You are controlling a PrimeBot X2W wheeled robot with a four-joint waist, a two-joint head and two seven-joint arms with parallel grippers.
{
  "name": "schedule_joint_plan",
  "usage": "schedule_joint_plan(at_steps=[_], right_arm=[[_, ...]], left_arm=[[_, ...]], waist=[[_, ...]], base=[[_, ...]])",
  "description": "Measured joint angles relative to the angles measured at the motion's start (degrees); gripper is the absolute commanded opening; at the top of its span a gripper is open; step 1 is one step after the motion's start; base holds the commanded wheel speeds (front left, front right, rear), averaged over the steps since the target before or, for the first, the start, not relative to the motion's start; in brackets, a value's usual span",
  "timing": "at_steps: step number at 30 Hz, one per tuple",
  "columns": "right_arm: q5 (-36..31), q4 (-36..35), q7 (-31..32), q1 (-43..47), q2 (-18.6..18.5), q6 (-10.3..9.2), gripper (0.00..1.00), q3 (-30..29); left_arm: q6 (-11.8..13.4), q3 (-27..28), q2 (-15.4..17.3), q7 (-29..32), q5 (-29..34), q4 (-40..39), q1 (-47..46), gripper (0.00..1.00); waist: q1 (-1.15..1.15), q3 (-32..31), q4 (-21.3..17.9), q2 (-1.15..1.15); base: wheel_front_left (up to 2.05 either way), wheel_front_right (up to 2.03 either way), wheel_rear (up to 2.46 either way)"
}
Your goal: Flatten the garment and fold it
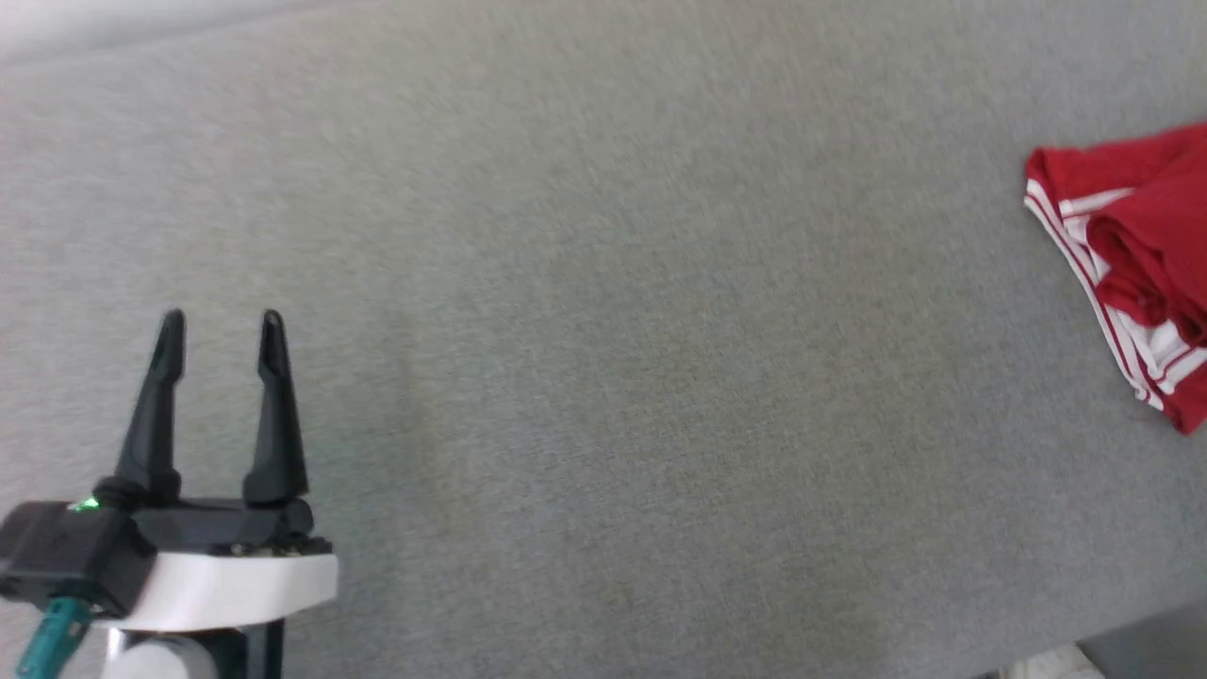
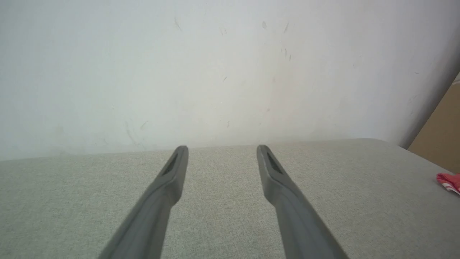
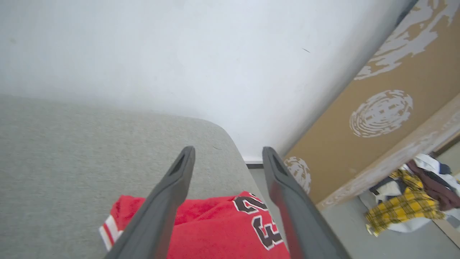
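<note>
Red garment (image 3: 215, 230) — black-white lettering (image 3: 265, 227)

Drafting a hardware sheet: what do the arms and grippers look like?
Left gripper: two long, tapering black fingers, black base with a green light, white wrist shell, teal cable. Right gripper: dark grey fingers, slotted near the tips.

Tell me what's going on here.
A two-armed robot is set to flatten and fold a red jersey-style T-shirt with white-and-red striped trim, which lies crumpled near the right end of a grey fabric-covered surface. The right jaws stand open, pointed over the shirt without gripping it. The left jaws stand open over bare fabric, well apart from it. No folding yet.
</note>
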Motion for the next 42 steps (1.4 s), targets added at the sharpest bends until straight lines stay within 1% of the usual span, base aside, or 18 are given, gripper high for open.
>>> schedule_joint_plan(at_steps=[5, 10, 14, 17, 21, 26, 29, 35, 37, 41, 42], right_arm=[[-0.3, -10.4, 0.9, 7.1, 5.9, -0.02, 1.0, -1.3], [-2.0, -20.8, 3.2, 15.3, 12.4, -0.05, 1.0, -1.4], [-2.3, -27.1, 3.7, 20.3, 16.5, -0.05, 1.0, -0.5], [-2.6, -29.6, 3.6, 23.6, 18.8, -0.05, 1.0, 0.8], [-3.0, -30.4, 2.0, 27.9, 20.7, -0.05, 1.0, 2.3], [-4.2, -30.0, -1.1, 32.3, 21.8, -0.05, 1.0, 2.1], [-3.8, -28.1, -2.0, 34.2, 22.0, -0.05, 1.0, 2.4], [0.9, -23.1, -4.0, 36.1, 22.1, -0.05, 1.0, 2.7], [2.2, -21.9, -4.5, 36.1, 22.1, -0.05, 1.0, 3.0], [2.0, -20.0, -5.0, 35.8, 22.1, -0.05, 1.0, 3.2], [1.7, -19.8, -5.0, 35.6, 22.1, -0.05, 0.0, 3.2]], left_arm=[[0.2, -0.9, -1.7, -1.0, -0.2, 1.8, 1.1, 1.0], [0.5, -1.2, -3.0, -1.7, -0.5, 3.5, 3.0, 1.0], [0.6, -1.7, -4.0, -1.9, -0.4, 5.0, 5.2, 1.0], [1.0, -2.4, -4.8, -2.1, 0.0, 6.3, 6.5, 1.0], [1.6, -3.0, -6.0, -2.3, 1.5, 7.8, 8.0, 1.0], [1.5, -3.1, -7.4, -2.4, 2.2, 8.6, 9.4, 1.0], [1.4, -2.9, -8.3, -2.4, 2.7, 8.7, 9.9, 1.0], [0.5, -2.8, -9.6, -2.4, 4.4, 10.1, 10.3, 1.0], [0.3, -2.8, -10.0, -2.4, 4.8, 10.5, 10.3, 1.0], [-0.6, -2.5, -10.5, -2.4, 5.3, 11.3, 10.2, 1.0], [-0.9, -2.4, -10.6, -2.4, 5.3, 11.6, 10.1, 0.0]], waist=[[0.0, -4.1, 2.1, 0.0], [-0.01, -8.2, 4.2, 0.0], [0.0, -11.5, 5.8, 0.0], [0.0, -13.8, 6.9, 0.0], [0.0, -16.4, 8.5, 0.0], [0.0, -18.7, 10.7, 0.0], [0.01, -19.7, 12.1, 0.0], [0.0, -20.6, 14.2, 0.0], [0.01, -20.5, 14.4, 0.0], [0.01, -19.9, 14.3, 0.0], [0.01, -19.8, 14.3, 0.0]], base=[[0.0, 0.0, 0.0], [0.0, 0.0, 0.0], [0.0, 0.0, 0.0], [0.0, 0.0, 0.0], [0.0, 0.0, 0.0], [0.0, 0.0, 0.0], [0.0, 0.0, 0.0], [0.0, 0.0, 0.0], [0.0, 0.0, 0.0], [0.0, 0.0, 0.0], [0.0, 0.0, 0.0]])
